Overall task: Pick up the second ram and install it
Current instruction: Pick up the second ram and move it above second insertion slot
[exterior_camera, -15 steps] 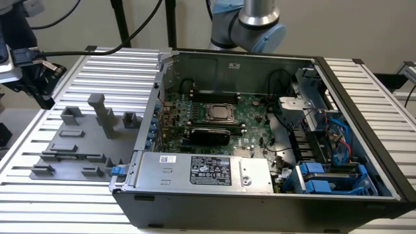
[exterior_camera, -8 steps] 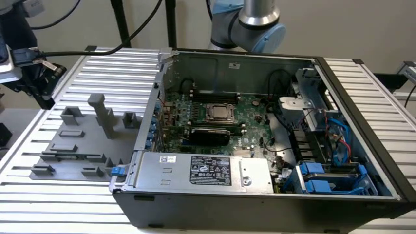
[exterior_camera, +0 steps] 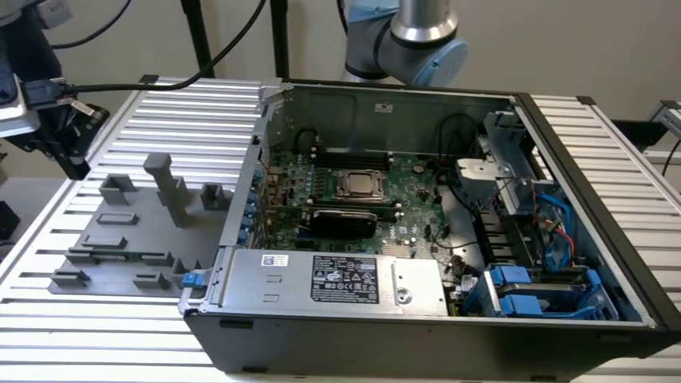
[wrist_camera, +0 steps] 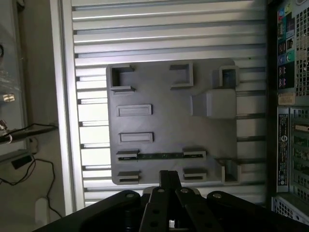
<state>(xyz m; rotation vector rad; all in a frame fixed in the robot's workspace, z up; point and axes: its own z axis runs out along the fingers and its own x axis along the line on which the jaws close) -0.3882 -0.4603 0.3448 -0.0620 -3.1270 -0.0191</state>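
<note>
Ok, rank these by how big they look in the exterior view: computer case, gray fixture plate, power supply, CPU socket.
1. computer case, by far the largest
2. gray fixture plate and power supply: they look about alike, so not ranked
3. CPU socket, the smallest

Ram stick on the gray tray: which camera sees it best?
The wrist view: it looks straight down on the ram stick lying in the gray tray. The exterior view shows the ram stick as a thin sliver.

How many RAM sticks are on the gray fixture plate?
1. The RAM stick lies across two holders near the front edge of the fixture plate in the exterior view. Blocks could hide another.
</note>
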